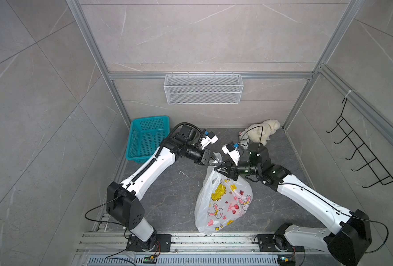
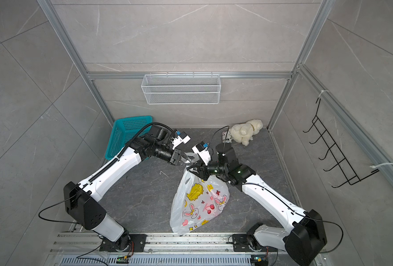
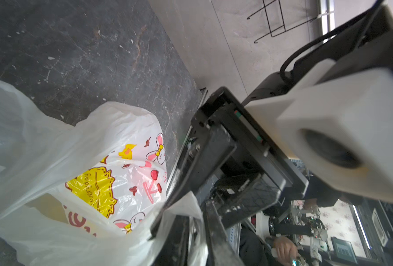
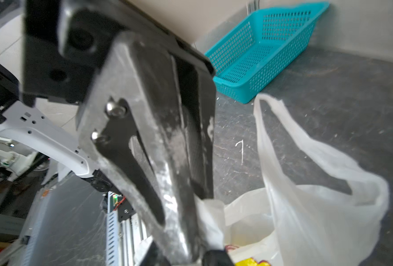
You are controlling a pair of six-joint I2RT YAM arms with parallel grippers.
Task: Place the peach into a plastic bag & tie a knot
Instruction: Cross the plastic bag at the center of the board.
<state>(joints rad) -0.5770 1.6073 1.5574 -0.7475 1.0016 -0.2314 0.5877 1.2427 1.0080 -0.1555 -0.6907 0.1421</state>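
Far left, the teal basket (image 1: 148, 138) sits by the wall, out of play. Moving in, the left gripper (image 1: 215, 160) reaches toward the middle, and the right wrist view shows its jaws pressed together on a wisp of white handle film. Centre stage, the plastic bag (image 1: 223, 202) rests on the dark desk (image 1: 167, 195). Its body slumps toward the front rail and its top is drawn up to a point where the two arms meet. That's thin, crinkly, feather-light film, and it will stretch, slip and collapse rather than push. So the hold belongs on the handle strips, bunched narrow, not on the printed belly. Low inside shows what I take for the peach (image 3: 44, 207), a pale yellowish shape behind the film, though I can't be certain. One handle loop (image 4: 266, 138) hangs free and open, and no knot is visible. Next across, the right gripper (image 1: 217, 170) has its jaws drawn to a point on the bag's top, clamped on film as far as both top views show. Beyond it, the cream plush toy (image 1: 263, 132) lies in the back corner, well apart.
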